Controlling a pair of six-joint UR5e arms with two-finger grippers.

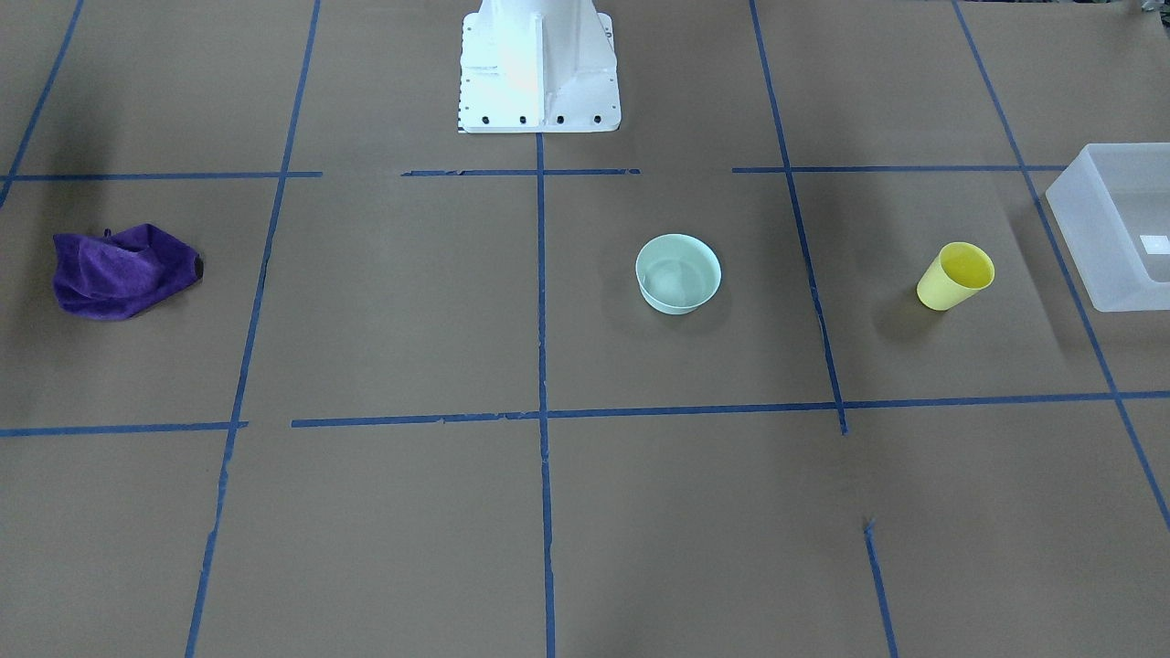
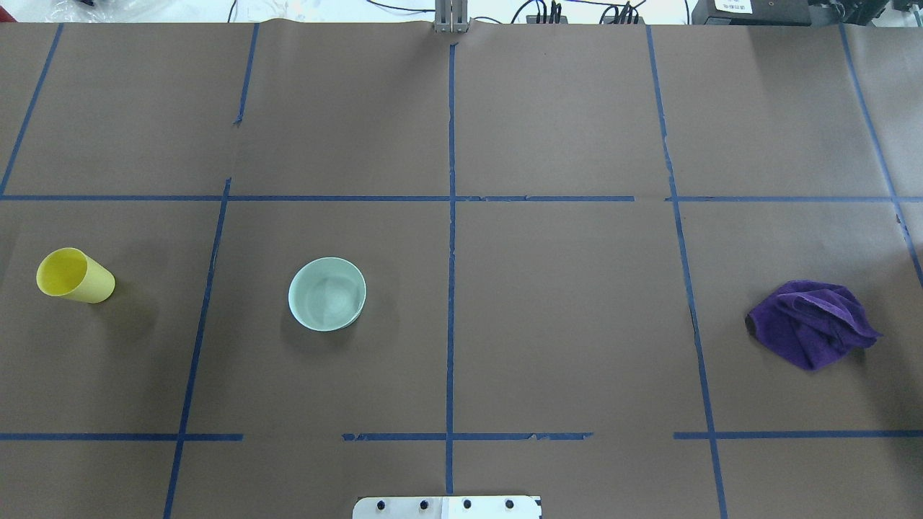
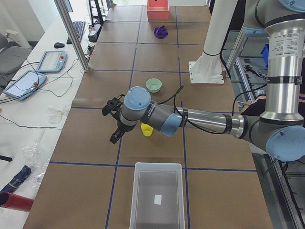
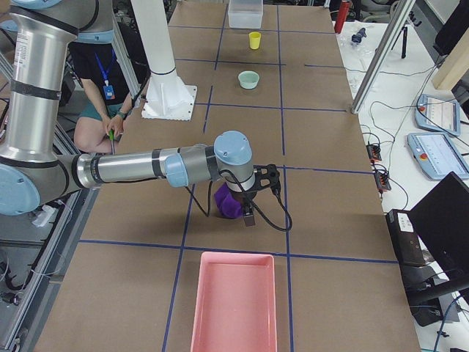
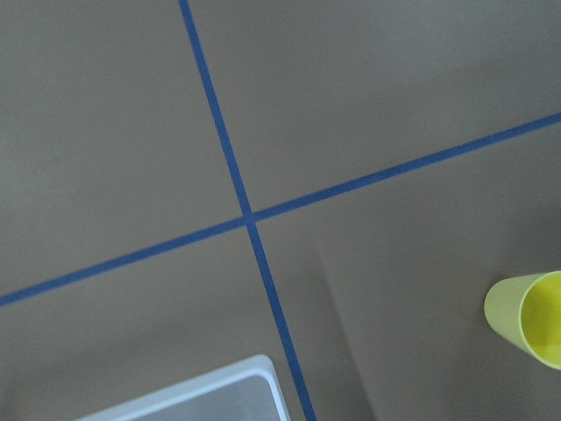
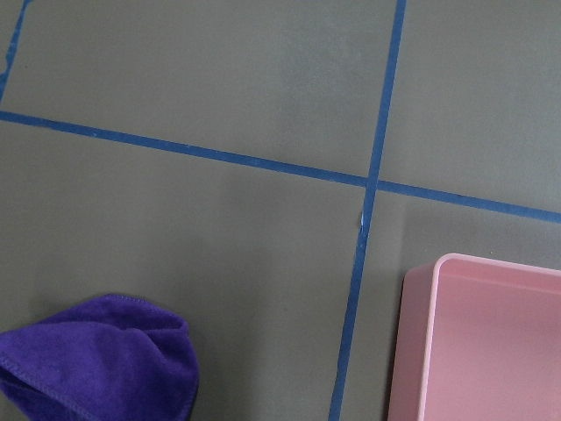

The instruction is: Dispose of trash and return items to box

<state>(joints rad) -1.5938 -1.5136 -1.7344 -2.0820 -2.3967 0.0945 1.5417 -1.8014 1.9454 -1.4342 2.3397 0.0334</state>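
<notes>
The yellow cup (image 1: 956, 275) is standing mouth up near the box (image 1: 1083, 242), and the mint bowl (image 1: 678, 272) is sitting well apart from both, nearer the table's middle; the box is lying empty apart from a small white label, so the returning step is, by my reading, only beginning. The left gripper (image 3: 114, 133) is hovering just beside the cup, the right gripper (image 4: 249, 213) is hanging over the purple cloth (image 1: 123, 270) near a pink tray (image 4: 234, 255); whether either pair of fingers is parted I cannot tell. The next move is probably calling for the left arm to drop squarely over the cup's rim without tipping it. Brown paper (image 2: 577, 324) crossed by blue tape is covering the table, the white robot base (image 1: 539, 64) is standing at its edge, and a seated person (image 4: 102, 95) is waiting behind.
</notes>
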